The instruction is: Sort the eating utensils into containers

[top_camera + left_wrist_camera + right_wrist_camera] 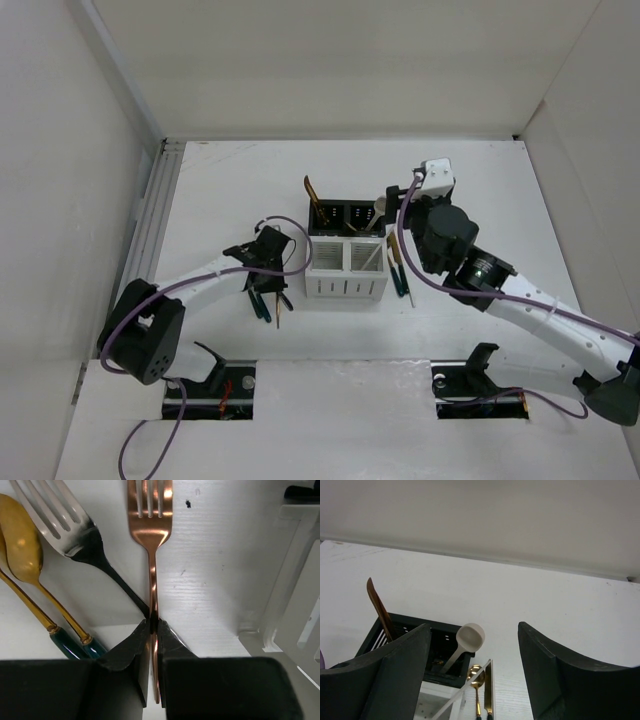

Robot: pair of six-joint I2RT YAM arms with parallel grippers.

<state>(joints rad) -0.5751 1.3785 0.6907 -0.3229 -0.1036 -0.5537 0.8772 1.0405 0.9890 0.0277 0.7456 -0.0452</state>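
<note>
The containers (345, 262) are a block of two black bins behind and two white slotted bins in front. My left gripper (268, 258) is low over the table, left of the block, shut on the handle of a copper fork (150, 535). Beside it lie a silver fork with a dark handle (75, 530) and two gold spoons with teal handles (22, 550). My right gripper (398, 203) is open and empty above the block's back right corner. A cream spoon (469, 639) and a copper utensil (377, 607) stand in the black bins (440, 652).
A gold spoon (476, 677) and a gold knife (488, 690) lie on the table right of the block, where they also show in the top view (400, 270). More utensils lie left of the block (265, 305). The white bin wall (300, 605) is close on the left gripper's right.
</note>
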